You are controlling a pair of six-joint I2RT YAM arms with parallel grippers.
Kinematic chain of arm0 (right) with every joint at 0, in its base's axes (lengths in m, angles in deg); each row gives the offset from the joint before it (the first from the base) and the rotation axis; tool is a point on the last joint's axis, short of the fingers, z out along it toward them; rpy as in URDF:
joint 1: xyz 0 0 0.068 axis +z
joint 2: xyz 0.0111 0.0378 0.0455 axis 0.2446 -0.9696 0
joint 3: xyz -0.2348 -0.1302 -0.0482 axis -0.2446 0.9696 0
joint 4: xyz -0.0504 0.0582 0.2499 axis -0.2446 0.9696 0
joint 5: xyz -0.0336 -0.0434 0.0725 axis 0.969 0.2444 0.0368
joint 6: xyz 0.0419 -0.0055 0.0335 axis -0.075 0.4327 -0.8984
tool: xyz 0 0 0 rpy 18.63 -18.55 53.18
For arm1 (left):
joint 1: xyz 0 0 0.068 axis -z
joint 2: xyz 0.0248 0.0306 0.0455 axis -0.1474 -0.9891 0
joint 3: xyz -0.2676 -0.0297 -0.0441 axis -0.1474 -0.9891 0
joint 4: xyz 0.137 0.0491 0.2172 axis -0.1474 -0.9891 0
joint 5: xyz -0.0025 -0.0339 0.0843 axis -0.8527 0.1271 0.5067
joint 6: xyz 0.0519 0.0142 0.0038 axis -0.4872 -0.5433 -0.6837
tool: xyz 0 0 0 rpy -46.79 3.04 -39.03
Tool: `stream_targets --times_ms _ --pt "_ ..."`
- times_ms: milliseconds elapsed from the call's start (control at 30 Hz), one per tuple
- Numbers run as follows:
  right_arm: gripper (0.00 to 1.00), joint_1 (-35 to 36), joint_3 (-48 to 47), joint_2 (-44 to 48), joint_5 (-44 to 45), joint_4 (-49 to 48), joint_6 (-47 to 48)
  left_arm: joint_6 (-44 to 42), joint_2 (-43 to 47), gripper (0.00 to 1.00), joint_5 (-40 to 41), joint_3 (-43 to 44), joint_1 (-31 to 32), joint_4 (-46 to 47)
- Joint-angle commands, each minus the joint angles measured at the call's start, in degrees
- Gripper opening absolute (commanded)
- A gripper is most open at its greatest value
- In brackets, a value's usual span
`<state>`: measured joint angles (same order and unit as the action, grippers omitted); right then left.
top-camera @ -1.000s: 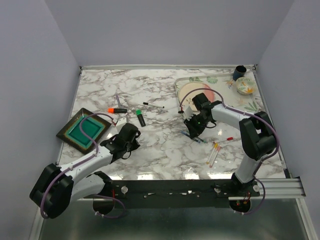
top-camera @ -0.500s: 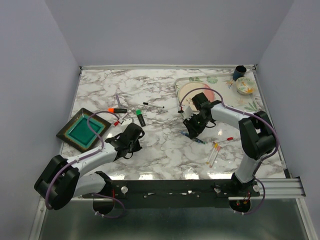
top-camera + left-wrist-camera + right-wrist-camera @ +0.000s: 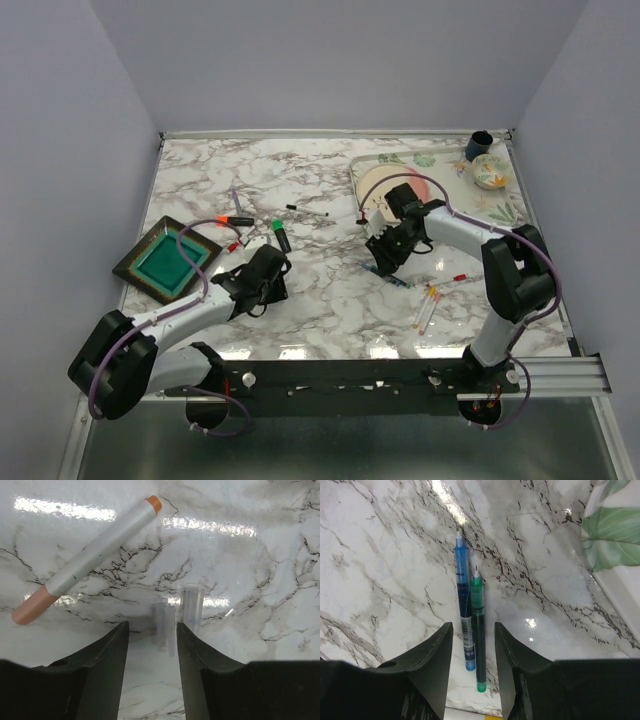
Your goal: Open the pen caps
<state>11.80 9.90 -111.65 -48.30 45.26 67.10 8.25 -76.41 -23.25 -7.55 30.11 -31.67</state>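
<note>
Left gripper (image 3: 151, 626) spread by two clear caps (image 3: 164, 630) (one silver pen (image 3: 100, 547) lies near). Right gripper (image 3: 472, 625) spread around one blue pen (image 3: 461, 580) and one green pen (image 3: 478, 610).

Marble table (image 3: 330, 180): pens (image 3: 479, 630), tray (image 3: 168, 258), perhaps clear caps (image 3: 191, 605).

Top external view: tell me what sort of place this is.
Probably a robot test cell: plain walls box in a marble-patterned table, the left arm and right arm are bolted to a rail at its near edge, and loose pens lie about.
</note>
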Motion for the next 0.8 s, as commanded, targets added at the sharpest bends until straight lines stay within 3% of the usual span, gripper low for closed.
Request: stream_targets --times_ms 0,267,367,467,500,600,767 --pt "0.47 0.06 -0.81 5.31 0.18 1.57 3.23 -0.77 3.67 0.55 0.13 2.16 0.26 -2.94" --pt "0.47 -4.05 2.71 18.49 -9.74 5.77 13.16 -2.87 17.02 0.8 0.04 2.25 0.26 -2.42" --pt "0.47 -6.87 3.32 23.14 -12.04 11.91 22.72 -4.98 23.52 0.89 0.04 0.67 0.17 -1.18" --pt "0.52 -11.16 8.3 28.24 -10.11 16.49 39.41 -6.65 30.47 0.98 0.39 -1.35 0.0 -0.57" --pt "0.54 -12.76 9.72 31.57 -9.41 17.73 49.9 -6.74 32.23 0.99 0.92 -2.57 0.0 -0.48" --pt "0.58 -17.95 13.33 34.15 -4.23 18.79 61.55 -5.69 37.86 0.99 1.71 -4.6 0.0 -0.22" --pt "0.58 -19.19 13.08 27.13 4.82 18.81 66.17 -5.07 40.77 0.99 1.45 -5.31 0.17 -0.48"
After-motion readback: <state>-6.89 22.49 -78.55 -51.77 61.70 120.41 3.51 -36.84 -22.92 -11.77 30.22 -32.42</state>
